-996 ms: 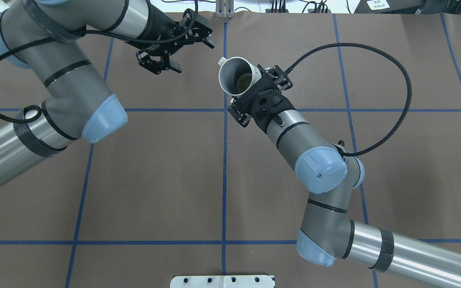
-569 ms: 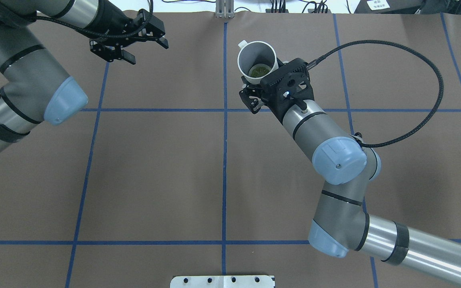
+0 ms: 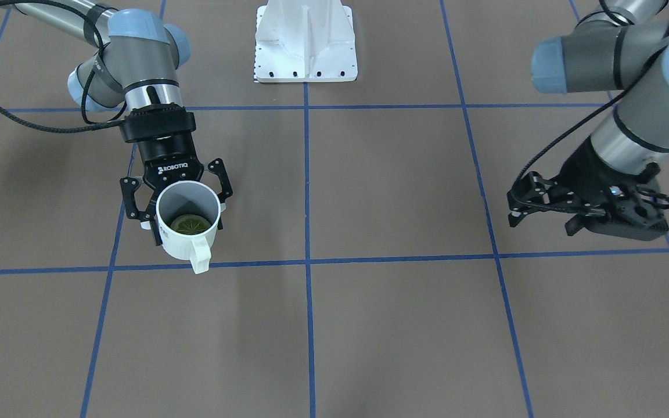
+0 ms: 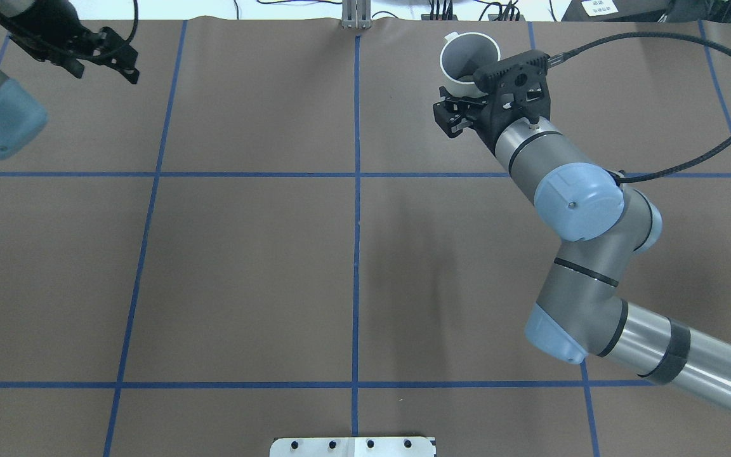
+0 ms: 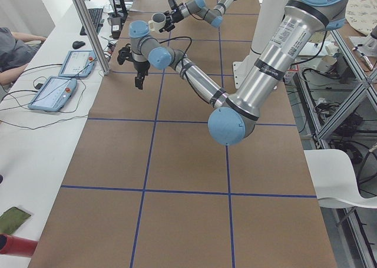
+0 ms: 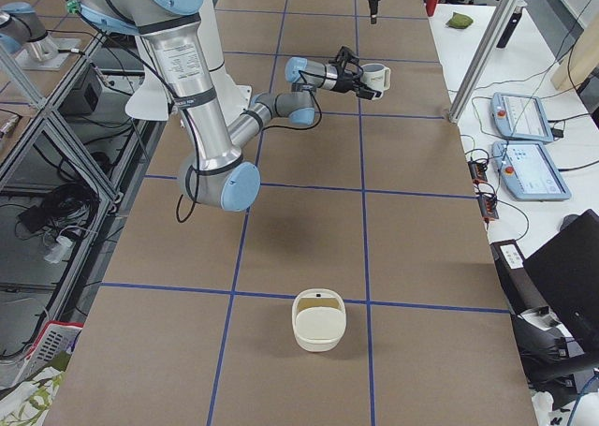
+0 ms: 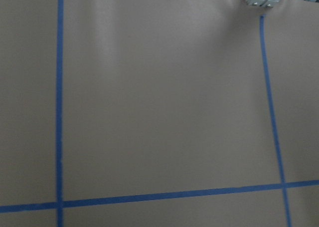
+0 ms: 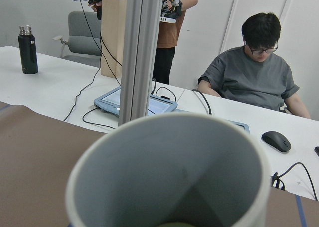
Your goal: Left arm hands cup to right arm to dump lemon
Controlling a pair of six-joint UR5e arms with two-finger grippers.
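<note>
Grips the cup point(image 3: 179, 247) round its wall with the right claw point(image 3: 179, 208), mouth up and handle point(image 3: 200, 261) toward the far edge, likely to keep the lemon point(image 3: 187, 224) inside until tipping. Holds it aloft near the tabletop's point(image 4: 245, 254) far edge, right of the middle. Hangs the left claw point(image 3: 542, 222) spread and empty toward the far left corner, seemingly out of the way. From overhead, hides most of cup and lemon under the wrist point(image 4: 511, 82); shows no lettering except on a white label at the far right; gives no sure height above the tabletop.

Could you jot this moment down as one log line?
right gripper: holds cup, lemon slice inside | left gripper: open, empty, far aside
</note>
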